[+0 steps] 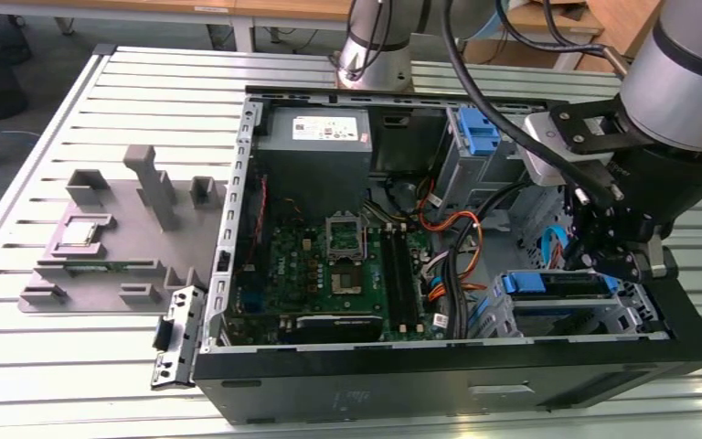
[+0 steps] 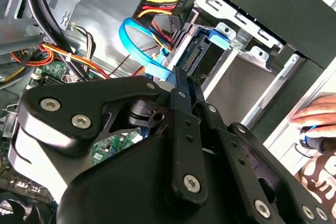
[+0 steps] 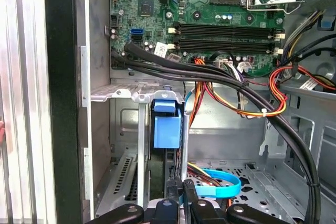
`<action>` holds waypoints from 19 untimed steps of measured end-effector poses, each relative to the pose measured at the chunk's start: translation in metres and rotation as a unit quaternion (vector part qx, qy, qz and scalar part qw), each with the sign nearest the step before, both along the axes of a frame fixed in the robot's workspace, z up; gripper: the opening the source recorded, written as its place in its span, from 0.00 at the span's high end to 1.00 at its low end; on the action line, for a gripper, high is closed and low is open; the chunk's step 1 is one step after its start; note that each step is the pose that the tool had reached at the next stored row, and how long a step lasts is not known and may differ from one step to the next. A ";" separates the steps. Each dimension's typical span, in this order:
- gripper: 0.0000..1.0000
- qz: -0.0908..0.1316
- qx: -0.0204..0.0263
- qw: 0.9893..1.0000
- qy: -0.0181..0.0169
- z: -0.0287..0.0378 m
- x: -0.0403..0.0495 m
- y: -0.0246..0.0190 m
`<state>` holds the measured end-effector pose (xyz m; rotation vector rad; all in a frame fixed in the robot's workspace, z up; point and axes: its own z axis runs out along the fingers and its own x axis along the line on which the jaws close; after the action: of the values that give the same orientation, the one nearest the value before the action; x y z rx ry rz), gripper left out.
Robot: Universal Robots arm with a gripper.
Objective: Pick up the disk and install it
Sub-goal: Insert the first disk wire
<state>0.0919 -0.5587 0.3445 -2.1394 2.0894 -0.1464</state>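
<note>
- I saw the disk (image 1: 552, 283) sitting in the drive bay (image 1: 634, 313), in the case's (image 1: 449, 377) near corner on the exterior view's right.
- In the first wrist view the disk (image 3: 167, 129) stood edge-on between the bay's metal walls, blue carrier facing me.
- The gripper (image 2: 177, 74) hung just beside the disk's end, fingers (image 3: 175, 198) drawn together. I couldn't tell whether they touched it.
- A blue cable (image 3: 220, 187) looped just beside the fingers.
- The motherboard (image 1: 326, 265) lay further in, with the power supply (image 1: 321, 133) beyond it.
- A person's hand (image 2: 315, 115) rested outside the case.
- A grey fixture (image 1: 107, 238) sat on the table (image 1: 83, 366), well apart.
</note>
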 end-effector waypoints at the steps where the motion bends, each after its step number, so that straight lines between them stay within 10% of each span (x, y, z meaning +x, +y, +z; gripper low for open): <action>1: 0.84 0.000 0.000 1.000 0.000 0.0000 -0.0001 0.0000; 19: 0.84 0.003 0.000 1.000 -0.007 -0.0003 -0.0018 -0.0010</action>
<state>0.0901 -0.5597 0.3443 -2.1384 2.0743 -0.1597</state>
